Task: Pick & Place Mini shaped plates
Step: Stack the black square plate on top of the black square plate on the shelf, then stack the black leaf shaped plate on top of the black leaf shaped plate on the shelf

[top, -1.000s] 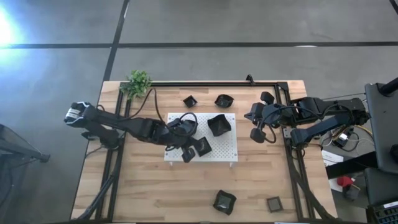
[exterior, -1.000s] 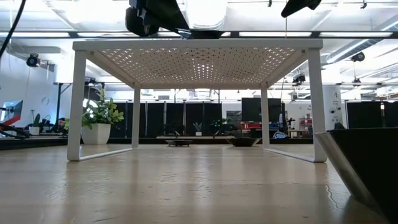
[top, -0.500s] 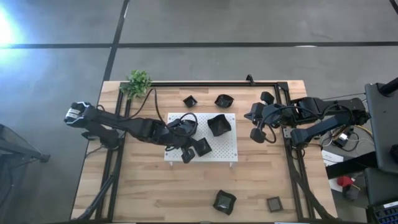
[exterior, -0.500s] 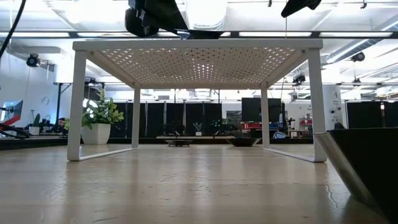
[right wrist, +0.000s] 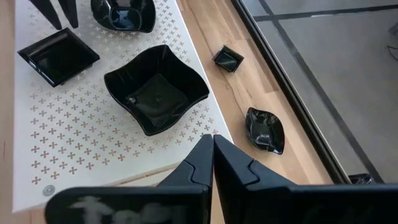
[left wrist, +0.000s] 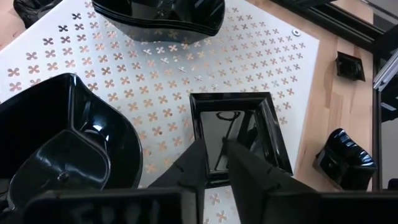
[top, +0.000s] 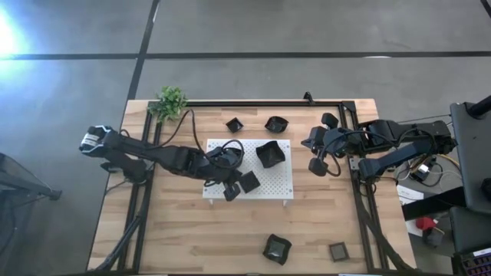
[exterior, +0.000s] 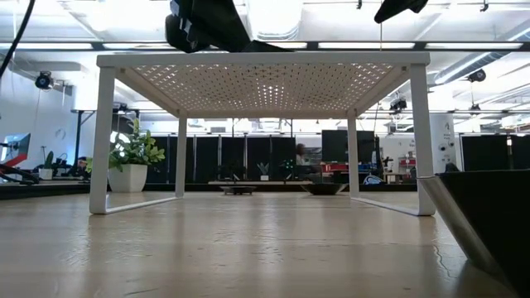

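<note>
Left gripper [left wrist: 214, 163] over white board [top: 276, 184], fingers slightly spread astride near rim of square plate [left wrist: 239, 134], plate flat on board. Right gripper [right wrist: 211, 155] pressed together, waiting at table's right.

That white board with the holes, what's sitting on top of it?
Three black dishes sit on the white board: a flat square one, a wavy-edged one and a rounded one. The left gripper hangs over it.
</note>
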